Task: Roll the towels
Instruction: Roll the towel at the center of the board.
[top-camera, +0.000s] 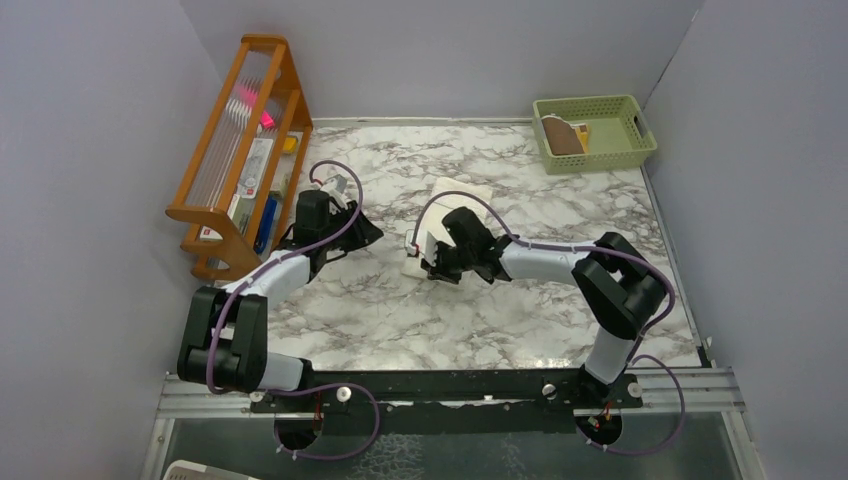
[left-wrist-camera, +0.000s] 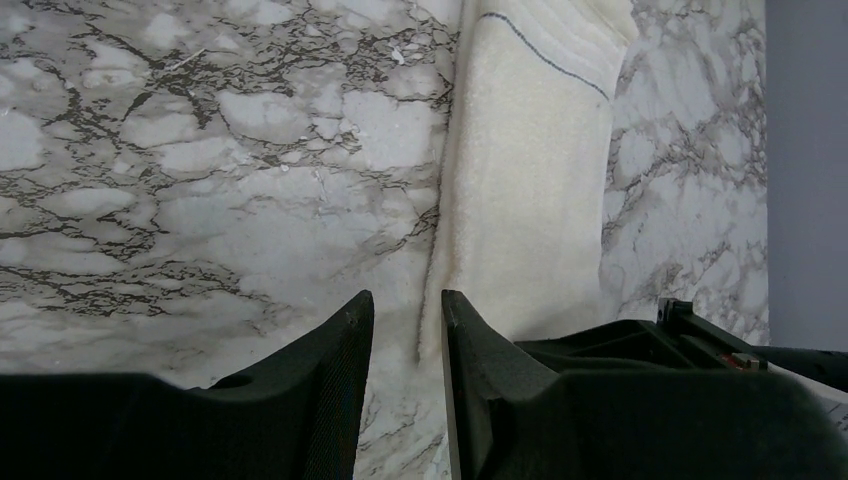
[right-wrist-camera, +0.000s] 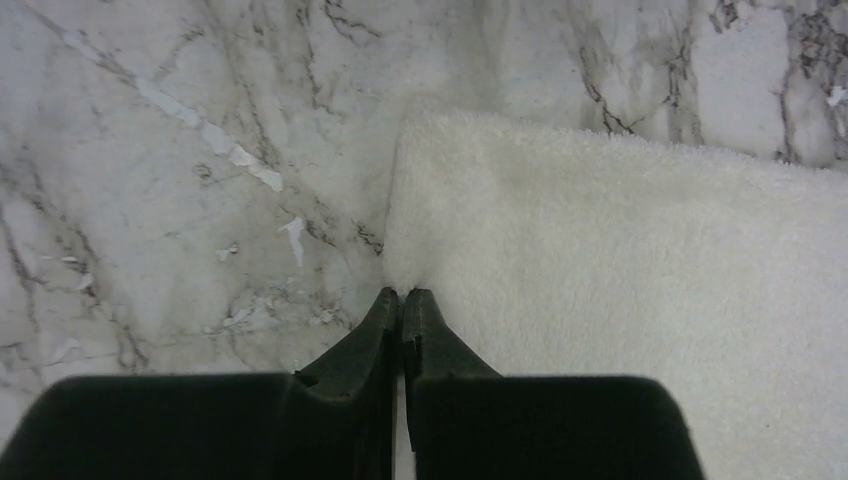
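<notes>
One fluffy cream towel on marbled surface: right end effector clenched on its edge, left end effector released.

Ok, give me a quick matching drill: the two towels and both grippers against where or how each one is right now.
Things:
1 cream towel
2 brown towel
3 left gripper
4 right gripper

States:
a in the green basket
b jaws apart, holding nothing
c lying on the marble table, mid-table
d pinched shut on the cream towel's edge

Pairs: 1-c, 2-a, 3-b, 4-d
</notes>
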